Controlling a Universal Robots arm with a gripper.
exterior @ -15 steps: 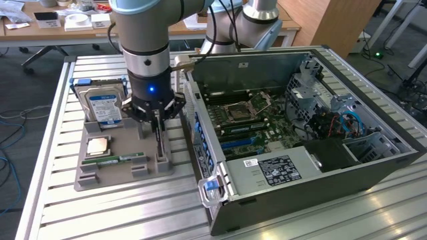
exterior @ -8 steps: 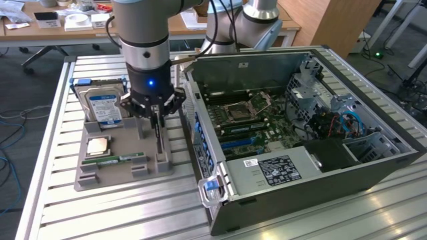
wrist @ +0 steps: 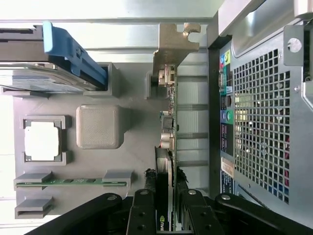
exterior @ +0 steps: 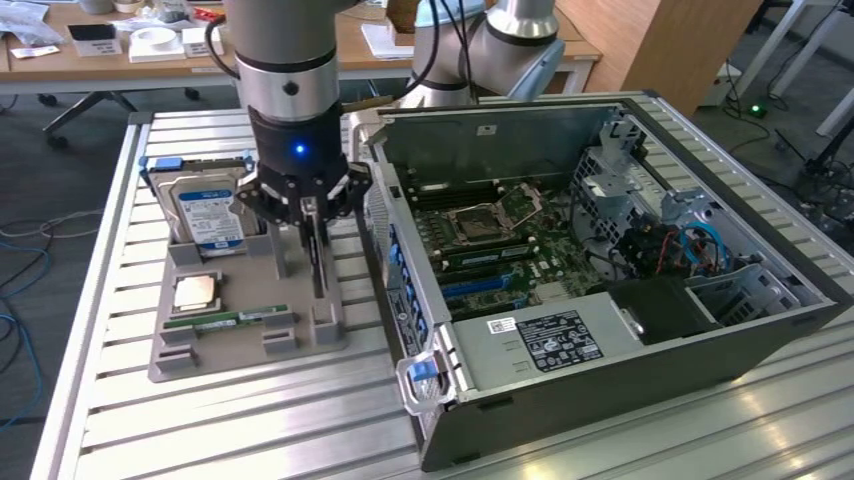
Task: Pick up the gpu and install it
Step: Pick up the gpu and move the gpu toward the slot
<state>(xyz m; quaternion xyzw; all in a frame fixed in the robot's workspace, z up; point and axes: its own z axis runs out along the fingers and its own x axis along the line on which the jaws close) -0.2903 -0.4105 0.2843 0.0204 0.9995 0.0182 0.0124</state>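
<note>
gripper (wrist: 165, 198) pinching gpu (wrist: 167, 139) edge-on | card faces barely visible | seemingly seated in gray holder (wrist: 132, 83)

The robot's silver-grey tubular metal arm (exterior: 283, 60) was smooth and round, with a thin black cable (exterior: 211, 45) beside it. A darker grey ring banded its lower end, where a glossy black cylindrical wrist section (exterior: 296, 135) began. A small round blue light (exterior: 299, 150) glowed on that section. Under it sat the black metal hand (exterior: 310, 215), made of flat angular link bars fanning to both sides. In the wrist view, those matte black bars (wrist: 93, 215) had rounded ends, each fixed by a round pale-headed pin (wrist: 112, 198). The black fingers (wrist: 142, 215) were straight and square-edged.
</note>
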